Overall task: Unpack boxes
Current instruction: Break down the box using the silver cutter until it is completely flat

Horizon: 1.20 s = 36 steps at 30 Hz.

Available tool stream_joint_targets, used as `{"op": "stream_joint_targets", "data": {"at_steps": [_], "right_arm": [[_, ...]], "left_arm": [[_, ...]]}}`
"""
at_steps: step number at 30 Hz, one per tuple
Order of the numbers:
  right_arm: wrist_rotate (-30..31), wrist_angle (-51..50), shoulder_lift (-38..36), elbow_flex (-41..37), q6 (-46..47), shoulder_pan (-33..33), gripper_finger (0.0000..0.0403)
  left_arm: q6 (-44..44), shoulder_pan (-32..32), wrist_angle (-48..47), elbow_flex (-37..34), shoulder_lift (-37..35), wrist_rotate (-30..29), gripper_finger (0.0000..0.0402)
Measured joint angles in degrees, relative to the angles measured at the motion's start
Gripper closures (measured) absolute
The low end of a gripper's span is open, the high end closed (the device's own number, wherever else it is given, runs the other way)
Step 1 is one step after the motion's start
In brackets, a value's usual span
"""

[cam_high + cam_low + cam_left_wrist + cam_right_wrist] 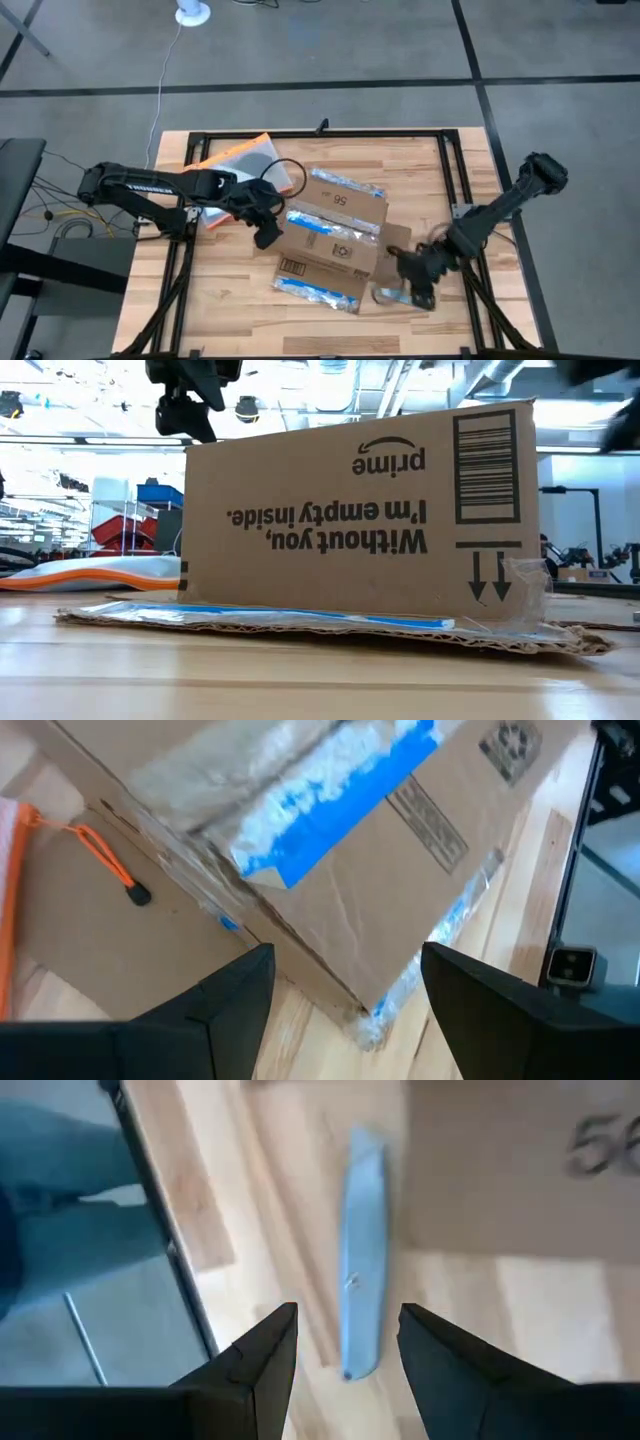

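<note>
The brown cardboard box (330,240) stands in the middle of the table, its printing upside down in the low view (360,510). A taped flap (300,622) lies flat on the wood before it. My left gripper (265,235) hangs open just off the box's left corner (365,1005), fingers on either side of that corner without touching it. My right gripper (415,285) is open above a blue-grey utility knife (362,1270), which lies on the table by the box's right flap (520,1170).
An orange-edged clear pouch (235,165) lies at the far left behind the box, and its orange cord with a black tab (105,855) rests on cardboard. Black frame rails (460,180) run along the table's sides. Bare wood shows along the near edge (230,320).
</note>
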Motion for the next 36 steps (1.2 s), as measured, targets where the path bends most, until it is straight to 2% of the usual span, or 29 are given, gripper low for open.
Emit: {"op": "stream_joint_targets", "data": {"at_steps": [5,8,14,21,28,30,34,36], "right_arm": [[8.9,-0.26,4.88,-0.15,8.33,10.66,0.0243],[10.23,-0.27,10.06,-0.22,9.91,13.05,0.0243],[10.31,0.82,17.09,-0.24,11.14,13.13,0.0243],[10.27,9.38,21.1,-0.13,8.93,12.87,0.0243],[9.67,9.48,25.29,0.2,14.75,12.79,0.0245],[9.55,9.73,25.31,0.15,14.8,12.78,0.0263],[9.34,10.62,24.0,0.02,13.66,12.87,0.0347],[9.34,10.77,22.84,-0.11,13.2,12.85,0.0346]], "left_arm": [[0.09,-1.39,0.23,0.0,-0.01,0.07,0.0164],[0.13,-1.57,0.21,0.0,-0.01,0.07,0.0164],[0.09,-1.57,0.18,0.0,-0.04,0.07,0.0164],[-0.04,-1.67,-1.33,0.02,-0.05,0.07,0.0164],[-0.17,-1.66,-1.35,0.02,-0.05,0.07,0.0164],[-0.17,-1.66,-1.23,0.02,-0.05,0.04,0.0164],[-0.14,-1.75,-0.96,0.04,-0.05,0.04,0.0164],[0.29,-1.79,-0.88,0.07,-0.05,0.04,0.0164]]}}
